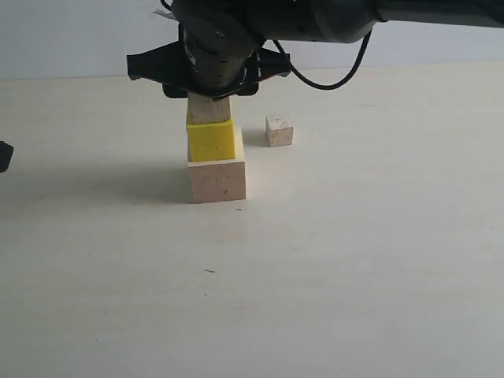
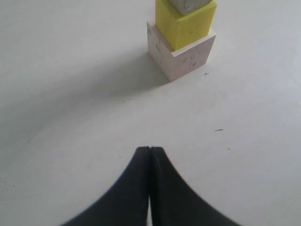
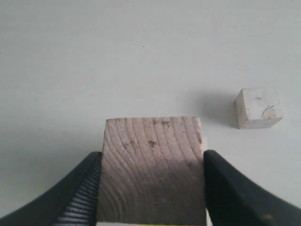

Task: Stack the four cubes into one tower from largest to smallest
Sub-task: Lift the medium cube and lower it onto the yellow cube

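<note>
The large pale wood cube (image 1: 216, 179) stands on the table with the bright yellow cube (image 1: 210, 140) on top of it. The medium wood cube (image 1: 209, 109) rests on the yellow one, and my right gripper (image 1: 209, 96) is shut on it from above. In the right wrist view its fingers (image 3: 89, 183) press both sides of the medium cube (image 3: 153, 165). The small wood cube (image 1: 279, 131) sits alone on the table just right of the stack, also seen as the small cube (image 3: 258, 107). My left gripper (image 2: 149, 149) is shut and empty, well away from the stack (image 2: 183, 59).
The pale table (image 1: 354, 260) stretches wide in front of and beside the stack. A dark part of the left arm (image 1: 4, 155) shows at the far left edge. A black cable (image 1: 331, 79) hangs from the right arm above the small cube.
</note>
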You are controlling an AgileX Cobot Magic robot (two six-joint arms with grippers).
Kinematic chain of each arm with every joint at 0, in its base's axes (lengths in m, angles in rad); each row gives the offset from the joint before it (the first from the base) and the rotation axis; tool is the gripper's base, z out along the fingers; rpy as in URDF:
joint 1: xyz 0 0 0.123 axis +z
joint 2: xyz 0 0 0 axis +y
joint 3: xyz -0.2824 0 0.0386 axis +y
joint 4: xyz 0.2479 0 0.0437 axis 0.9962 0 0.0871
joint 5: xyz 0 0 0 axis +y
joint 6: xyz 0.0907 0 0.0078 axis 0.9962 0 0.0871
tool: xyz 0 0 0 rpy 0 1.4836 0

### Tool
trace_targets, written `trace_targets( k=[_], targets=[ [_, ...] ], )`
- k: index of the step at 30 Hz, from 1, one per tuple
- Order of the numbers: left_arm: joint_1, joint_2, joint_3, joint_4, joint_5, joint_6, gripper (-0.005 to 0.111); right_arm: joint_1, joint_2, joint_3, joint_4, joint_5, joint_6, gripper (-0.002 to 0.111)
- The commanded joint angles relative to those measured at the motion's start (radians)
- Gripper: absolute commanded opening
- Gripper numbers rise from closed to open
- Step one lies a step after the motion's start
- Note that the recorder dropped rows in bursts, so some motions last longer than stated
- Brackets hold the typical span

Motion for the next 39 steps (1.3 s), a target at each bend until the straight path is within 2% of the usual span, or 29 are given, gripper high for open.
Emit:
trace_targets(
  k=[1, 17, 30, 39],
  targets=[
    [-0.002, -0.004, 0.004, 0.003, -0.012, -0.008, 0.001, 0.002, 0.0, -0.012, -0.028, 0.004, 0.011, 0.0],
    [-0.002, -0.004, 0.004, 0.003, -0.012, -0.008, 0.001, 0.002, 0.0, -0.012, 0.022, 0.008, 0.011, 0.001],
    [-0.002, -0.004, 0.004, 0.003, -0.012, -0.008, 0.001, 0.002, -0.002, -0.012, 0.026, 0.008, 0.011, 0.025],
    [-0.002, -0.004, 0.004, 0.003, -0.012, -0.008, 0.001, 0.002, -0.017, -0.012, 0.026, 0.008, 0.02, 0.064]
  ],
)
